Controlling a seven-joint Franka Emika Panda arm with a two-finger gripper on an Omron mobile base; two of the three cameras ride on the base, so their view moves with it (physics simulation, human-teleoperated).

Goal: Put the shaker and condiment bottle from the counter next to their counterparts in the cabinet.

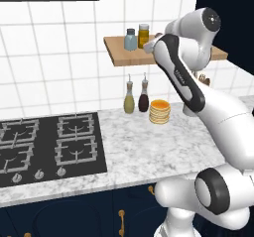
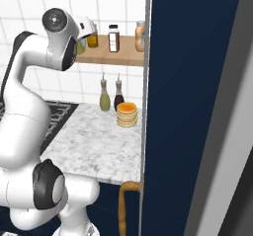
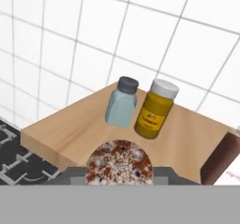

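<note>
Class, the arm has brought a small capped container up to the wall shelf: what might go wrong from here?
1. The shaker in the claw sits at the shelf front edge; released there, it may fall.
2. Pushed further in, it may knock the pale blue jar or yellow jar just behind.

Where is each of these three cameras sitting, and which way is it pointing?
Left base view: behind the arm's left, facing the counter, hob and wooden shelf; arm rises at lower right.
Right base view: behind its right, facing the same counter beside a navy cabinet side; arm at lower left.
Hand view: on the hand, looking along the gripper at the shelf; a speckled round cap sits at the bottom.
All share the shelf's pale blue jar.
</note>
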